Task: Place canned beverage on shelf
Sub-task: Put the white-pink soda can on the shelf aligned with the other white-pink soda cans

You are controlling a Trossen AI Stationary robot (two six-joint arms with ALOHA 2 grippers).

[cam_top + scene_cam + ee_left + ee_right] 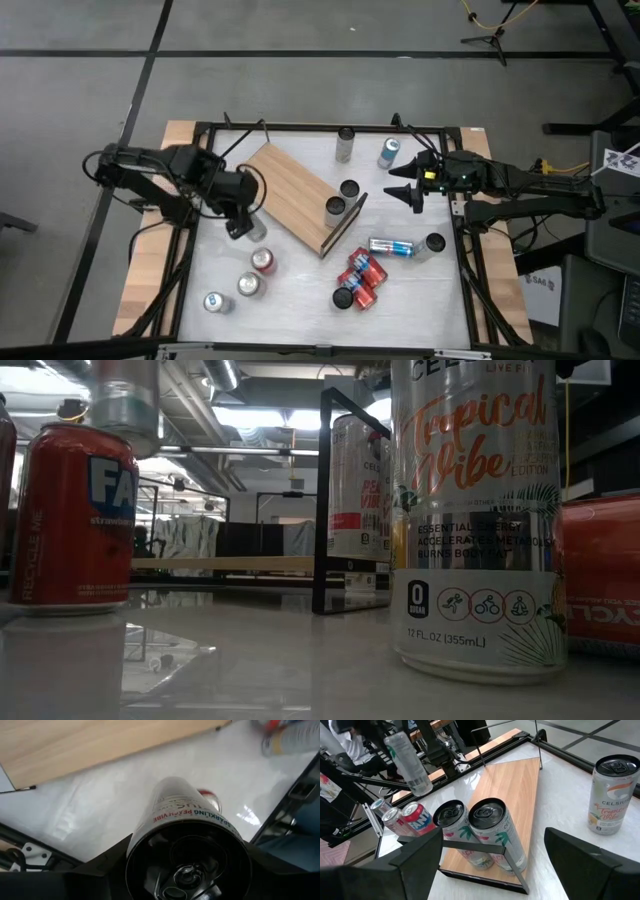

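Altogether two cans [342,197] on shelf [292,192], left pincer [240,226] gripping one [181,827]

Two cans [342,198] on shelf [295,190]

can [186,815]: silver, tilted, lifted in left tool | shelf [290,190]: light wood, two cans [485,832] upright on one end
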